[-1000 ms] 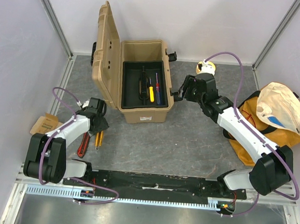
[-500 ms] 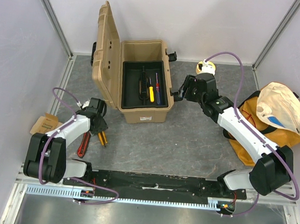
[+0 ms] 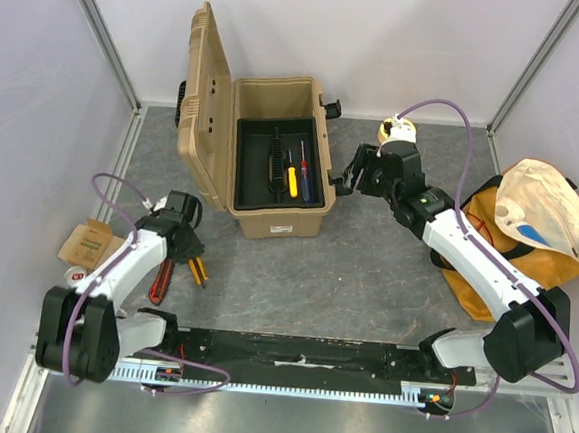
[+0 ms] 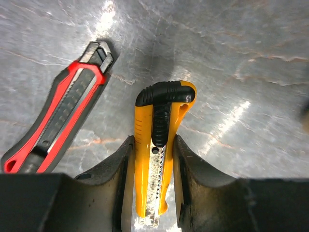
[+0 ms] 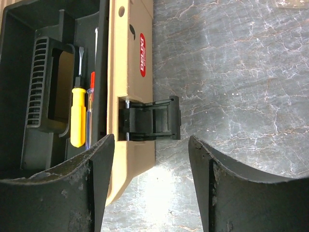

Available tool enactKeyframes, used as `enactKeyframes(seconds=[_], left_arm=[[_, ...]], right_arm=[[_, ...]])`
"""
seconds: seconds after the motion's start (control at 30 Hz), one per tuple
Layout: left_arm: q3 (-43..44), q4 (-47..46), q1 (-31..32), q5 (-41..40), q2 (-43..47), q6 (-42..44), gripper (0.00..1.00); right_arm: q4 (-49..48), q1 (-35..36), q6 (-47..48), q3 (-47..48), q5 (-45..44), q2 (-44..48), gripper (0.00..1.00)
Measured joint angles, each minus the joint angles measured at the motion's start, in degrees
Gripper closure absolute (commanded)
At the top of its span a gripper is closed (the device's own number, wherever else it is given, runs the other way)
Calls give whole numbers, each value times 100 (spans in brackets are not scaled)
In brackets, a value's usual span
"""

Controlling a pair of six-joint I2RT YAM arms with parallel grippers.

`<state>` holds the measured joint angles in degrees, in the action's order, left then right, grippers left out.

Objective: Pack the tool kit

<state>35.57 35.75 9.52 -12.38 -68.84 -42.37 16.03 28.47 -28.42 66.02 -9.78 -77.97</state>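
ok, far left a scrap of cardboard (image 3: 87,242) sits off the mat, not part of the job. next to it the red knife (image 4: 52,126) lies flat on the table (image 4: 231,58), loose, just beside the left gripper (image 3: 188,252) but not in it. the left gripper is low over the table with its fingers pressed on both sides of the yellow knife (image 4: 161,121), pinching it lengthwise around the body, black end cap sticking out past the tips. gripping the long flat sides looks chosen so the knife can't twist when it gets lifted. it looks to be on the table or barely off it, can't tell which.

middle: the toolbox (image 3: 274,218) stands open, lid (image 3: 203,99) up on its left side, so the black tray (image 3: 258,144) is reachable from above. the tray holds a yellow-handled screwdriver (image 5: 77,116) and a thinner red and blue one beside it, next to the tray's carry handle.

right: the right gripper (image 3: 345,183) hovers just beside the box's right wall, fingers spread wide and holding nothing, the black side latch (image 5: 150,118) lined up between them in the wrist view. probably parked there to steady the box or wait for closing. far right an orange bag (image 3: 563,266), untouched.

likely step: carry the yellow knife to the tray, red one after.
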Motion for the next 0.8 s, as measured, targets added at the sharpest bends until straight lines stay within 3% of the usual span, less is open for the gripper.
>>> enactKeyframes(seconds=[0.13,0.27,0.47,0.7,0.8], left_arm=[[474,706,0,-146,870,-22,98],[1508,1279,0,-496,1641,-17,98],[3036,1937,0,-695,2087,160,98],[4642,2063,0,120,2225,848,98],[4776,1523,-2,1071,2509,986,98]], right_arm=[[4,2,107,0,146,31,20],[-26,-4,236,-4,428,160,16],[-542,-4,391,-87,1539,367,14],[-1235,367,568,-87,2830,389,11],[-1574,586,649,-85,3432,389,10]])
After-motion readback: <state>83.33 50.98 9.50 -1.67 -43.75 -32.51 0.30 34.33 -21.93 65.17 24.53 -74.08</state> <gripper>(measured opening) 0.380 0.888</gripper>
